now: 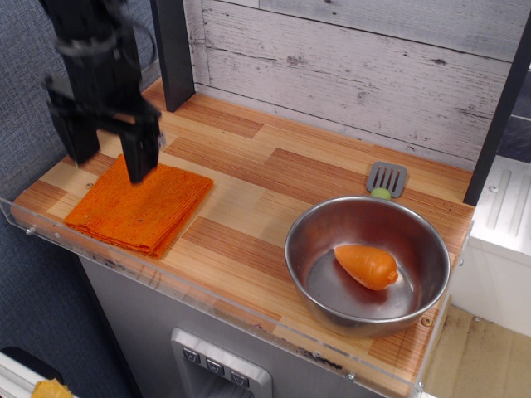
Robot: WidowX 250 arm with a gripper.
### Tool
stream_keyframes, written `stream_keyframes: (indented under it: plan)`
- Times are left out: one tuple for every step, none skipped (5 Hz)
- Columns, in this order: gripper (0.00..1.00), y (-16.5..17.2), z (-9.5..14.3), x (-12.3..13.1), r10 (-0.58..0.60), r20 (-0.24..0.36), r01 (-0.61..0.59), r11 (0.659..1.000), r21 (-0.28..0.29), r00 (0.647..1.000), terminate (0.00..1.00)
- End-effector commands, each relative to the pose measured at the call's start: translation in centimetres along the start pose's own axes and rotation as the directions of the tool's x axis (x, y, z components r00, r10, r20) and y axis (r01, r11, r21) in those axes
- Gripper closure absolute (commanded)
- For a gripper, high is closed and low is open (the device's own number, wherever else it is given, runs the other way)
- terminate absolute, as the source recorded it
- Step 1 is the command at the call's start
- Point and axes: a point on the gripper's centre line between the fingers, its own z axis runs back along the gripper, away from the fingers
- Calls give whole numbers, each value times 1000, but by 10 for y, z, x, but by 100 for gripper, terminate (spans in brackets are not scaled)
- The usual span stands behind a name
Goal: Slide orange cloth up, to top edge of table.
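Observation:
The orange cloth (143, 205) lies folded flat at the front left of the wood-plank table (274, 178), close to the clear acrylic rim. My black gripper (110, 168) hangs above the cloth's far left part, its two fingers (139, 157) spread apart and pointing down. It is open and holds nothing. I cannot tell whether the fingertips touch the cloth. The gripper hides the cloth's far left corner.
A steel bowl (367, 263) at the front right holds a smooth orange carrot-shaped object (367, 266). A small grey spatula with a green handle (386, 180) lies behind the bowl. A black post (172, 51) stands at the back left by the grey-white plank wall.

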Motion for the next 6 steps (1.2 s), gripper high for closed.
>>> stream_keyframes:
  plan:
    - [0,11,-29,8,-46,48,44,999,29,998,0]
    - [0,15,-35,9,-60,62,57,997,43,996,0]
    - [0,14,-40,11,-93,82,90,995,40,992,0]
    - [0,12,-48,10,-99,104,95,995,39,990,0]
    - [0,8,-60,9,-99,88,99,995,3,991,0]
    - [0,1,-68,9,-125,87,127,992,-17,988,0]
